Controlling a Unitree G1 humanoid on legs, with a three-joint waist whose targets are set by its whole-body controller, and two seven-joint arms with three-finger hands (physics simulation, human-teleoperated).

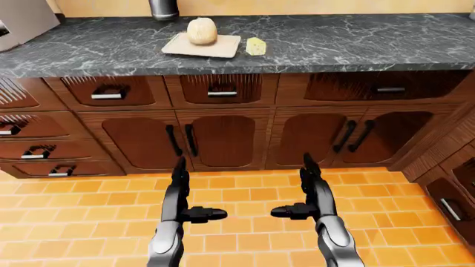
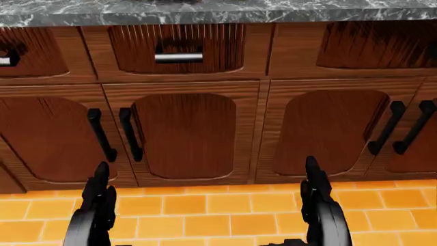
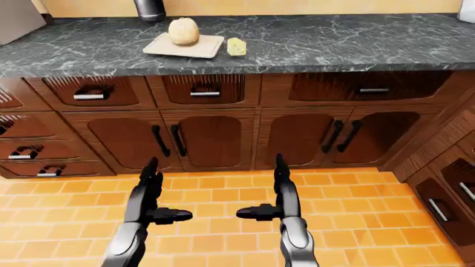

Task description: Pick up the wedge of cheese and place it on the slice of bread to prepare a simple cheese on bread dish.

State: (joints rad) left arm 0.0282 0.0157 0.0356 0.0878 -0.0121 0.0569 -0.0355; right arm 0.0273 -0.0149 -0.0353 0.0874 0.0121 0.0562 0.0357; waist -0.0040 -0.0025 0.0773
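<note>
The pale yellow wedge of cheese [image 1: 256, 46] is lying on the dark marbled stone tabletop [image 1: 356, 41], just right of the beige cutting board [image 1: 202, 45] that is carrying the rounded tan piece of bread [image 1: 202, 31]. The left robot hand [image 1: 185, 192] and right robot hand [image 1: 304, 189] are hanging well below, over the orange tiled floor [image 1: 245, 200], fingers spread wide and gripping nothing, well apart from the cheese.

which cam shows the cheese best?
Left-eye view: the cheese sits whole on the counter, just right of the board holding the bread. Right-eye view shows it too, slightly smaller. Head view shows only cabinets, no cheese.
</note>
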